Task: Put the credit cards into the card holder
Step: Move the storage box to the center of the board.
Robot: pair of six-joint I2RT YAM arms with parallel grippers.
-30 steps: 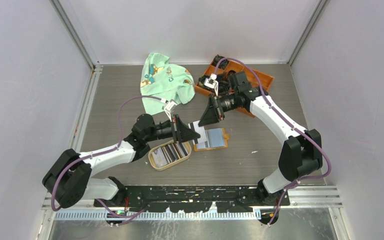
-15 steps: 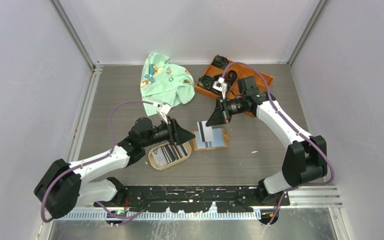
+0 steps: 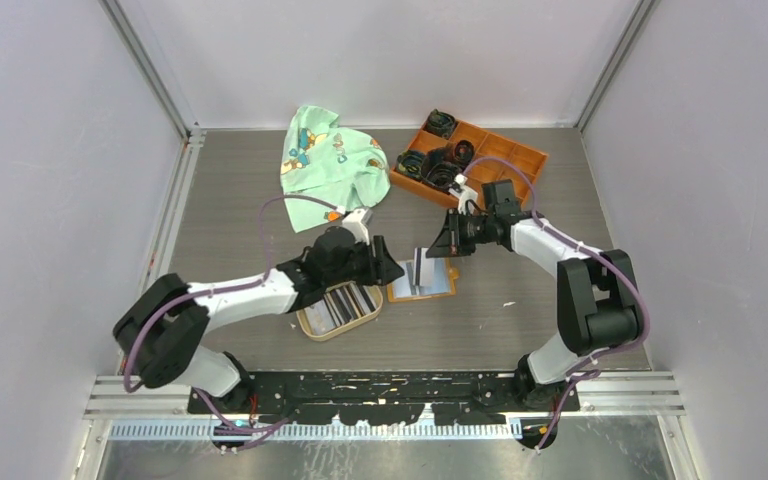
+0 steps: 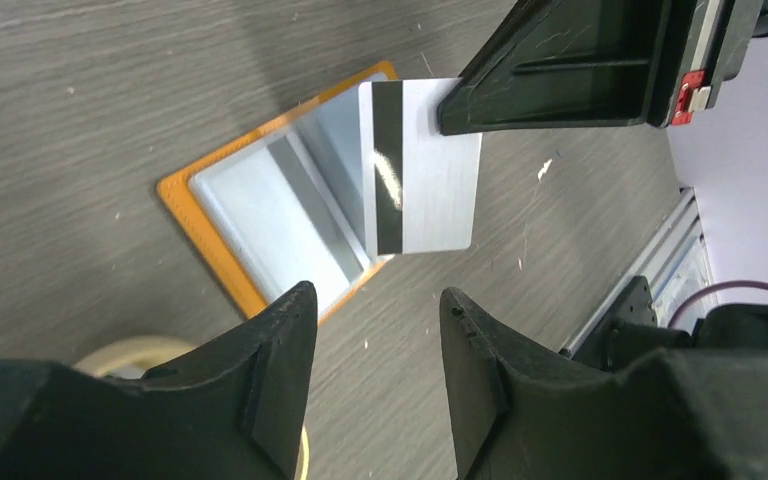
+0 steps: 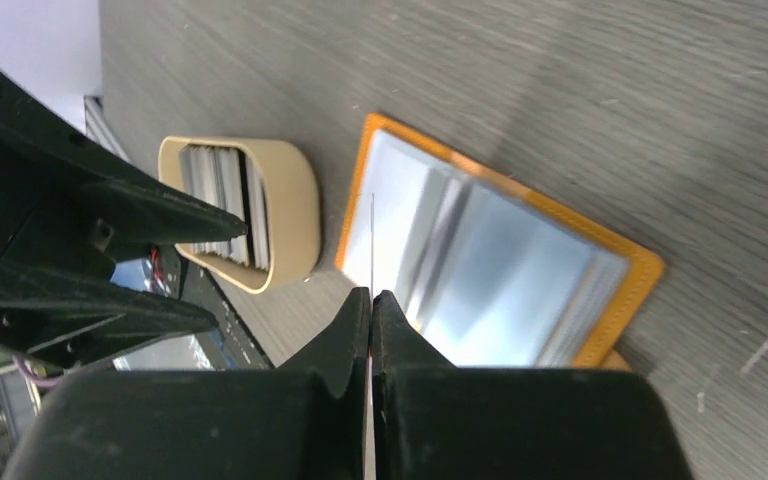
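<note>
Card (image 4: 422, 170) — now in right gripper (image 5: 370, 295)

The right gripper (image 5: 371, 297) pinches a card (image 5: 372, 235) edge-on above the open card holder (image 5: 520, 270). A tan dish (image 5: 298, 215) holding striped cards (image 5: 222, 200) lies just beside it.

We log: grey wood-grain table (image 3: 500, 330) | far side: green cloth (image 3: 330, 160), orange tray (image 3: 516, 160) | middle: tan oval dish (image 3: 306, 320) just beside open orange card holder (image 3: 440, 283)
</note>
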